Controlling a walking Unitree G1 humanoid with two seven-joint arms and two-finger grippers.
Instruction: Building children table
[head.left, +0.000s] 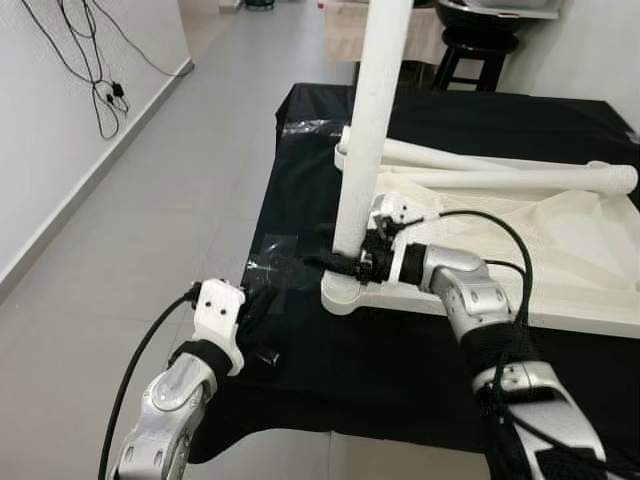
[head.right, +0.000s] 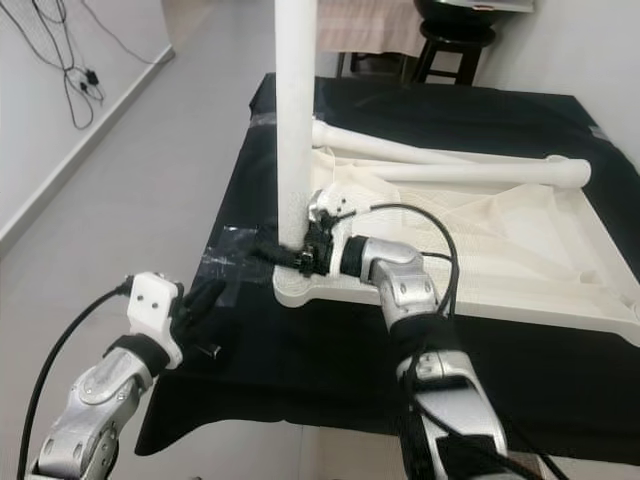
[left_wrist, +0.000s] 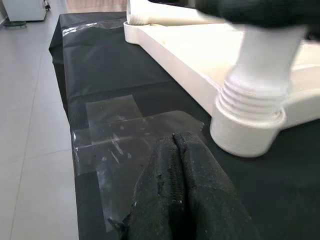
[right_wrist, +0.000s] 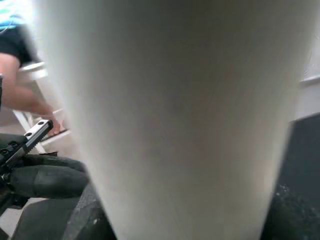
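A white children's table top (head.left: 560, 305) lies upside down on a black-covered surface (head.left: 320, 370). One white leg (head.left: 365, 120) stands upright in its near left corner socket (left_wrist: 250, 132). My right gripper (head.left: 345, 262) is shut on the base of this leg, which looms close in the right wrist view (right_wrist: 175, 120). Two more white legs (head.left: 500, 180) lie across the far side of the top. My left gripper (left_wrist: 174, 137) is held above the black cover left of that corner, fingers pressed together and holding nothing.
Clear tape (head.left: 275, 262) is stuck on the cover near its left edge, beyond which is grey floor (head.left: 150, 200). A dark stool (head.left: 478, 45) stands behind the surface. Cables (head.left: 100, 90) hang on the left wall. A person's bare leg appears behind the table leg.
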